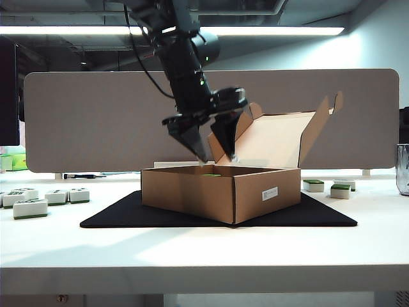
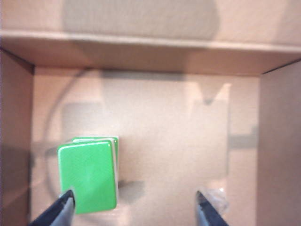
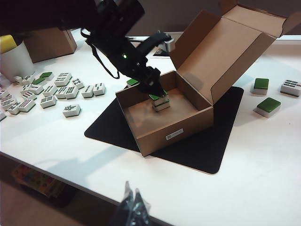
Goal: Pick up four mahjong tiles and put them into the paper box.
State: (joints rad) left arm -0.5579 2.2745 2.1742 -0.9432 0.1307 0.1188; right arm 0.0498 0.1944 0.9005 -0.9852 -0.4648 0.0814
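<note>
The paper box (image 1: 192, 192) stands open on a black mat, its flap lid raised behind. My left gripper (image 1: 217, 157) hangs open just above the box's rim, nothing between its fingers. In the left wrist view the left gripper (image 2: 135, 197) looks down at the box floor (image 2: 178, 141), where two mahjong tiles (image 2: 89, 174) lie stacked, green face up, beside one fingertip. The right wrist view shows the same stack (image 3: 160, 101) inside the box (image 3: 155, 136), under the left gripper (image 3: 157, 89). My right gripper (image 3: 131, 195) is shut and empty, near the table's front edge.
Several loose tiles (image 1: 30, 208) lie on the table left of the black mat (image 1: 319, 214), and a few more (image 1: 340, 190) lie to its right. A white cup (image 3: 14, 59) and a small cardboard box (image 3: 49, 42) stand beyond the left-hand tiles. A grey panel backs the table.
</note>
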